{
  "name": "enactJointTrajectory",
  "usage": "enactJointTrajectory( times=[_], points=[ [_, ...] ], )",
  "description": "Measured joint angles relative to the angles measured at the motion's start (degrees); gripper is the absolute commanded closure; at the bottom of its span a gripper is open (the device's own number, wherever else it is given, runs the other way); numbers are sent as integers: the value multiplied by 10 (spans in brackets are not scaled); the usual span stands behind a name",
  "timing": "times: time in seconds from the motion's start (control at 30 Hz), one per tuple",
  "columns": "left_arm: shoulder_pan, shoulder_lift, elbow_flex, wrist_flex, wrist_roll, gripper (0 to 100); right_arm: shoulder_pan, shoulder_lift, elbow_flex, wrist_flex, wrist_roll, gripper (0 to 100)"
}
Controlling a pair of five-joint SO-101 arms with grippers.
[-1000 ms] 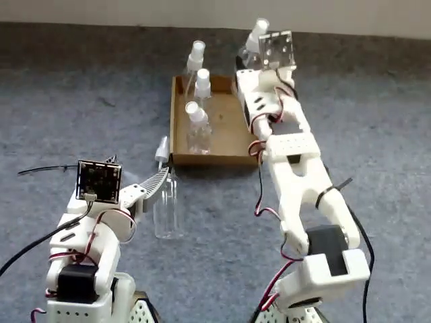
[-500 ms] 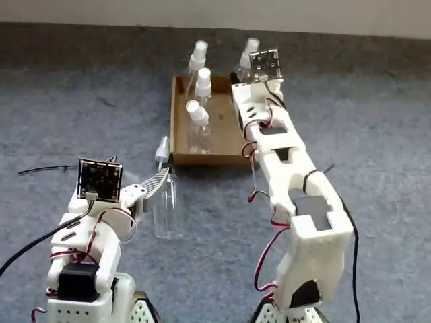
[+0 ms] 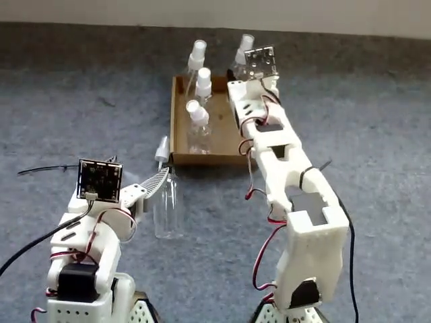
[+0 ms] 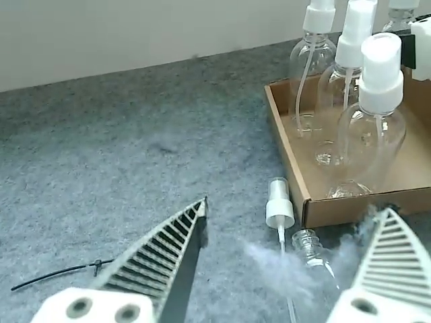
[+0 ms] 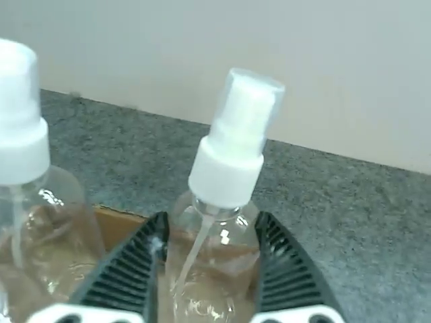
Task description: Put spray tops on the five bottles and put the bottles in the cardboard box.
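Observation:
Three clear bottles with white spray tops [image 3: 196, 124] stand in the cardboard box [image 3: 209, 160]. My right gripper [image 5: 212, 232] is shut on a fourth capped bottle [image 5: 215, 262], held upright at the box's far right corner [image 3: 244, 48]. An uncapped bottle [image 3: 167, 205] lies on the carpet just in front of the box. My left gripper [image 4: 294, 210] is open and empty above the table. A loose spray top [image 4: 278, 205] lies on the carpet by the box's near left corner.
Grey carpet covers the table, with open room left of the box and right of the right arm. A black cable tie [image 3: 47, 169] lies on the carpet at the left. A pale wall [image 3: 215, 12] runs along the far edge.
The right arm has stretched out and shifted the held bottle left and lower, toward the box's far right corner. The left arm and the uncapped bottle have not moved.

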Motion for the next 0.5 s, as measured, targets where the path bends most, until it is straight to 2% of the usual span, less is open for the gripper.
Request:
enactJointTrajectory(
  times=[0.2, 0.5],
  points=[
    [0, 0, 0, 0, 0, 653, -4, 0, 0, 0, 1, 843],
    [0, 0, 0, 0, 0, 653, -6, 0, 0, 0, 0, 835]
  ],
)
